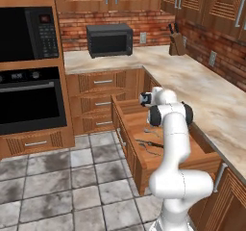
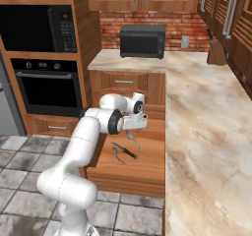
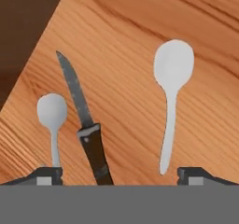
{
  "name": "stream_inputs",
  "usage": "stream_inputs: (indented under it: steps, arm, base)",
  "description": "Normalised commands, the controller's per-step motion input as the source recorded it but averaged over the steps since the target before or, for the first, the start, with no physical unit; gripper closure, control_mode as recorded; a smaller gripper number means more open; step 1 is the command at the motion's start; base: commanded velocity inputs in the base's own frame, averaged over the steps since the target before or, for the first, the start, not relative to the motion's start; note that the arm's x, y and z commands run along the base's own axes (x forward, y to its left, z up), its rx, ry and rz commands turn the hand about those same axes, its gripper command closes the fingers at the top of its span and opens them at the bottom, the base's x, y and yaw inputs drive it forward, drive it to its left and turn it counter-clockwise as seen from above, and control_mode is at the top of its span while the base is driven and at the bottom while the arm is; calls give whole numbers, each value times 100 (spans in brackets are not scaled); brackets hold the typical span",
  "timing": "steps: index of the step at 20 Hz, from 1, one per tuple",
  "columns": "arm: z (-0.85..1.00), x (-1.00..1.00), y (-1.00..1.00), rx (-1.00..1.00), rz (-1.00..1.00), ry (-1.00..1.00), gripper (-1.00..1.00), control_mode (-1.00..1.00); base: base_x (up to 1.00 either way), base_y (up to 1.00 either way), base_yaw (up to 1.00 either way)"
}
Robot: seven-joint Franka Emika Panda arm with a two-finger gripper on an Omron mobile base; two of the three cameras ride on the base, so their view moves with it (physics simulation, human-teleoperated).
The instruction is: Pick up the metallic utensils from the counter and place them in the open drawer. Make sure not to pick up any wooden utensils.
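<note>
Looking down the hand camera, the gripper [image 3: 119, 174] has its two dark fingertips spread wide, one at each lower corner, and nothing sits between them: the claw is empty. Below it lies the pale wood floor of the drawer [image 3: 140, 41], and three pieces of cutlery rest on it. There's a knife [image 3: 84, 125] with a black handle and grey speckled blade, lying at a slight slant. Just beside it on one side is a small spoon [image 3: 52, 120], its round bowl level with the middle of the blade. On the other side, a little apart, lies a larger spoon [image 3: 172, 92], bowl pointing the same way as the others. None of the three touch each other.

From the left base camera, the white arm bends over the pulled-out drawer [image 1: 139, 165], and the cutlery shows as thin dark shapes on its floor beside the arm. From the right base camera, the hand hangs above the drawer [image 2: 147, 176], with the knife [image 2: 124, 151] and two slim grey pieces around it lying underneath. The marbled counter [image 2: 206, 132] runs alongside the drawer, its surface beige and brown.
</note>
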Motion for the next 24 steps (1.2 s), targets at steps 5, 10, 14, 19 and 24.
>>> stream_inputs:
  steps: [5,10,14,19,24]
  arm:
    - [76,-76,10,-9,-3,-33,-100,-100]
    - [77,-86,28,-6,-6,-37,-100,-100]
    - [76,-100,19,0,-5,-36,-100,-100]
    - [96,-90,9,0,-6,-27,-100,-100]
    - [100,-61,0,0,-6,-8,-100,-100]
  base:
    - [0,0,0]
    - [0,0,0]
    - [0,0,0]
    - [0,0,0]
    - [0,0,0]
